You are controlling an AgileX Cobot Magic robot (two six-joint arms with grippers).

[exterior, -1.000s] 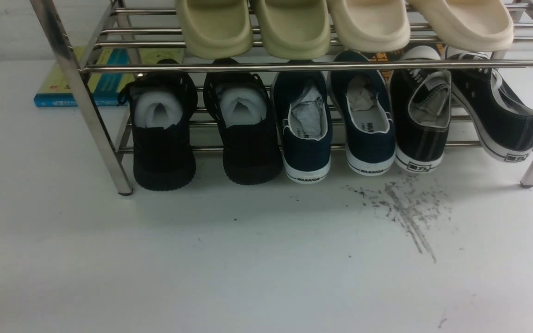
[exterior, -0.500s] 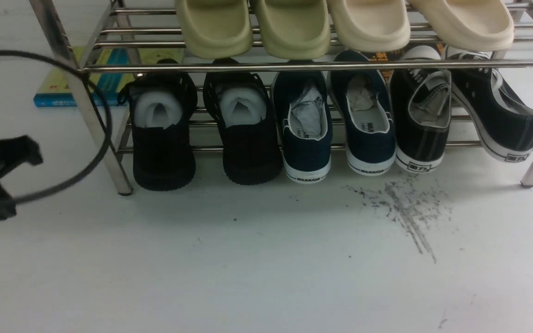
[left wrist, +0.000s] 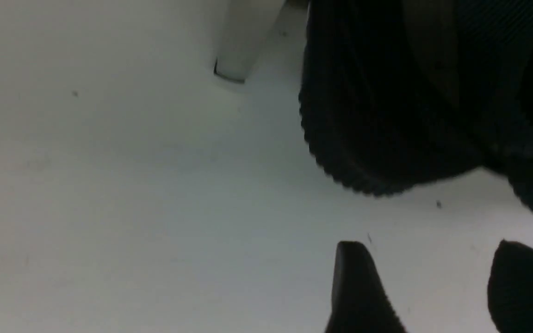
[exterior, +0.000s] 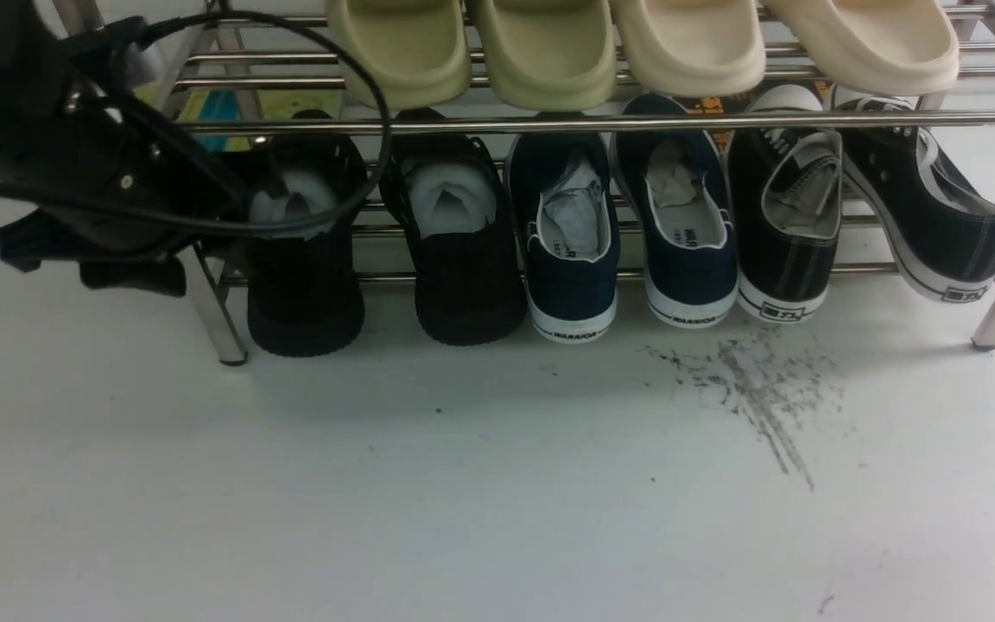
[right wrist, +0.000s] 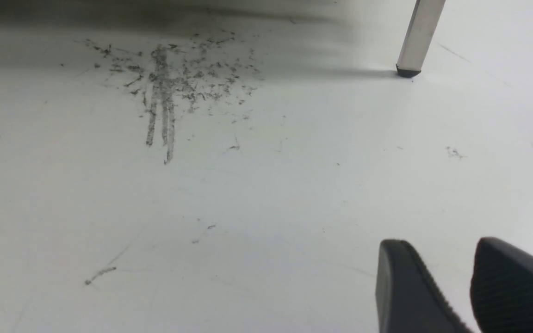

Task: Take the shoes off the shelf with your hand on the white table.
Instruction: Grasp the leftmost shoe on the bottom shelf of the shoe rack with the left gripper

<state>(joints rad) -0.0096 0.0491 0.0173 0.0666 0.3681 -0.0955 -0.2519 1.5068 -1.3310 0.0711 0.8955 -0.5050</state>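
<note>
Low, left hand (left wrist: 428, 243) hovers, jaws apart, beside shoes (exterior: 465, 281).

Shoes (exterior: 468, 276) leftmost on shelf (exterior: 549, 123), lower tier, left hand (left wrist: 428, 286) before them

Two pairs of foam slippers sit in a row up top, the pale green pair (exterior: 400, 52) left of the cream pair (exterior: 689, 47). Below them stand navy sneakers (exterior: 573, 259) with white soles and crumpled paper (exterior: 575, 212) inside. To their right are black canvas sneakers (exterior: 787, 242) with white trim, the outer one leaning rightward. A yellow and teal book (exterior: 221, 105) lies behind, far left.
</note>
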